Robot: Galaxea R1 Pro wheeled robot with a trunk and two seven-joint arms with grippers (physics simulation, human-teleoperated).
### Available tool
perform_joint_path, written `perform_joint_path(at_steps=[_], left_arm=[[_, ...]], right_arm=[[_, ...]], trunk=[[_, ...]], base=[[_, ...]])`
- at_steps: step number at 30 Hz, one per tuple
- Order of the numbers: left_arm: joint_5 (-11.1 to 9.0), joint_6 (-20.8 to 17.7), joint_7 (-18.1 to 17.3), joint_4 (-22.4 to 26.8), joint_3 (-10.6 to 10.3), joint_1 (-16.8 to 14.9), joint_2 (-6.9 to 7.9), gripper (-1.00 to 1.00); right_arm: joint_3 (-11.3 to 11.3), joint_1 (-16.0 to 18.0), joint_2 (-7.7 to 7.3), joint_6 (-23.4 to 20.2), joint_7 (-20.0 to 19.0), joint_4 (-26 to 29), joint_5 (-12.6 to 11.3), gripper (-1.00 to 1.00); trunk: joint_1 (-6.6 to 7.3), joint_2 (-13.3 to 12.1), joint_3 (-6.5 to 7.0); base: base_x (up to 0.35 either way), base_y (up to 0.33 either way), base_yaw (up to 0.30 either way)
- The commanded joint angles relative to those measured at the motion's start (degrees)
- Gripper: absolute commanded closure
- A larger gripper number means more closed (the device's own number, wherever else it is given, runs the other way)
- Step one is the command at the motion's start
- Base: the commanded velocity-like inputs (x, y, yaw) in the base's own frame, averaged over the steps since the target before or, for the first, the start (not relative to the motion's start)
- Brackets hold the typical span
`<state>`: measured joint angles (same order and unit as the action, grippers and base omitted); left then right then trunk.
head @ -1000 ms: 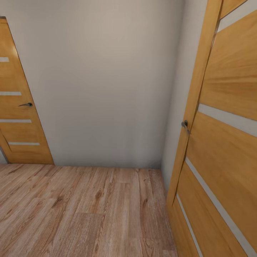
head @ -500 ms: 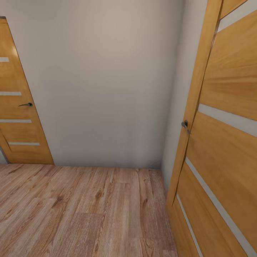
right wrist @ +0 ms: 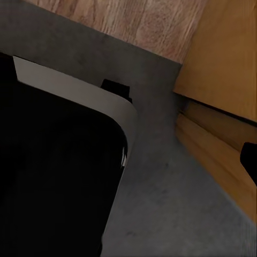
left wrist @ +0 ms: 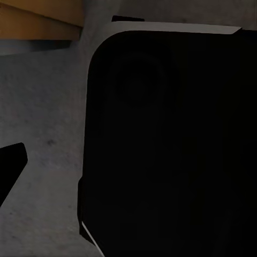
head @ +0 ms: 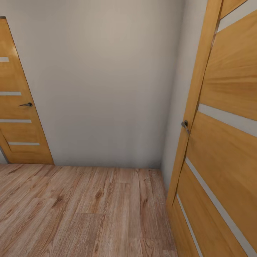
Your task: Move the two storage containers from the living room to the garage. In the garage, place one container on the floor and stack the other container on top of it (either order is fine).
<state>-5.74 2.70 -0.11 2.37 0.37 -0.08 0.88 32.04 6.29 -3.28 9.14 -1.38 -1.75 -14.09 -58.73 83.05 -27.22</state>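
The two storage containers are out of view. Through the head camera I face a plain grey-white wall [head: 103,82] over light wood plank flooring [head: 82,210]. In the left wrist view a black body part of the robot [left wrist: 171,144] hangs over dark grey mottled floor [left wrist: 43,123], with one dark fingertip [left wrist: 10,163] at the picture's edge. In the right wrist view the same black body with a pale rim [right wrist: 53,171] stands over the grey floor [right wrist: 171,203], and a dark fingertip [right wrist: 249,158] shows at the edge. Nothing shows between the fingers, and their spacing is hidden.
A honey-coloured door [head: 221,135] with a metal handle [head: 185,125] stands open close on the right. A second such door [head: 18,107] with a handle [head: 26,105] is shut at the far left. In the right wrist view the grey floor meets wood planks [right wrist: 134,21] beside door wood [right wrist: 225,59].
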Motion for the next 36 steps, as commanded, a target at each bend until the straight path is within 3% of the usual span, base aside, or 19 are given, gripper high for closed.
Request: perform_joint_path(at_steps=[1,14,36], left_arm=[[-0.59,0.12,-0.01,0.01,-0.02,-0.01,0.0,-1.0],[-0.5,0.12,-0.06,0.01,-0.11,-0.01,0.0,-1.0],[-0.51,0.12,-0.05,0.01,0.05,-0.01,0.0,-1.0]], right_arm=[[0.48,-0.11,0.03,0.36,-0.36,-0.19,-0.59,-1.0],[0.48,-1.1,0.02,0.36,-0.76,-0.19,-0.54,-1.0],[0.48,-1.63,0.02,0.36,-0.73,-0.19,-0.5,-1.0]], trunk=[[0.0,0.03,-0.05],[0.0,0.03,-0.05],[0.0,0.03,-0.05]], base=[[0.0,0.0,0.0],[0.174,0.0,0.0],[0.014,-0.003,0.0]])
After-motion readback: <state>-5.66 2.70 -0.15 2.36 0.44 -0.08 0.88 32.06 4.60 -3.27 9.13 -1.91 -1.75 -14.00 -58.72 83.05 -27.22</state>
